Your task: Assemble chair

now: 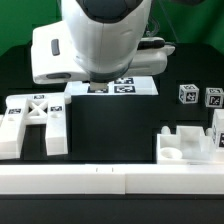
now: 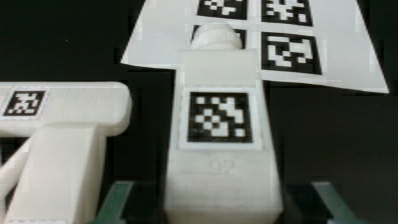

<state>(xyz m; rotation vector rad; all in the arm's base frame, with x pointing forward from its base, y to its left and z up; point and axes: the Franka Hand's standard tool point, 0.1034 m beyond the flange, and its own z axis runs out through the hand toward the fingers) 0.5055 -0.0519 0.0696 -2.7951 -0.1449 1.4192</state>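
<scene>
A long white chair post (image 2: 217,110) with one square tag and a small peg at its far end runs between my fingers (image 2: 128,200). They stand on either side of it, and my gripper (image 2: 219,206) is shut on its near end. In the exterior view the gripper (image 1: 99,82) hangs low at the middle back and hides nearly all of the post. The X-braced frame (image 1: 35,122) lies at that view's left, and its tagged bar (image 2: 63,115) is close beside the post. The notched block (image 1: 188,143) is at the right, with two small tagged cubes (image 1: 188,94) behind it.
The marker board (image 1: 135,88) lies flat behind the gripper, and the post's far end overlaps it (image 2: 294,45) in the wrist view. A long white rail (image 1: 110,182) runs along the table's front edge. Black tabletop (image 1: 115,130) lies between the frame and the notched block.
</scene>
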